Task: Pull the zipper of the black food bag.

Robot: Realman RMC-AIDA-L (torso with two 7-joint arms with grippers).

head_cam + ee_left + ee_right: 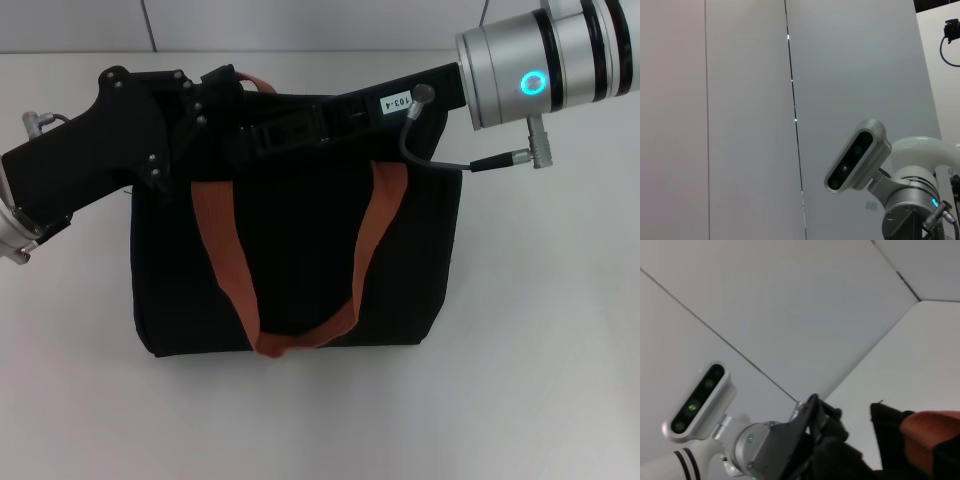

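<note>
Left tool (232,88): black housing comes in from the left edge of the head view and ends at the top left corner of the large boxy black fabric food bag (300,260), right at the top edge. Fingers merge with the black fabric, so can't tell if it's clenched or released.

Right tool (290,128): long black body reaches in from the upper right, silver cylindrical wrist with a lit cyan ring behind it, and lies across the bag's top edge, tip near the middle of the top and close to the left tool. Its tip is black on black as well; grip state can't be told.

Small silver zipper pull: not distinguishable in any view. It would be along the top edge, which both tools cover.

Bag sits upright-flat on the white surface (540,350), front panel facing the head camera. Rust-orange webbing handle (300,335) hangs down the front in a U loop; the second orange handle (262,82) pokes out behind the top edge by the left tool.

Right wrist view: left arm's black housing (805,445) beside a black bag corner with orange webbing (930,432).
</note>
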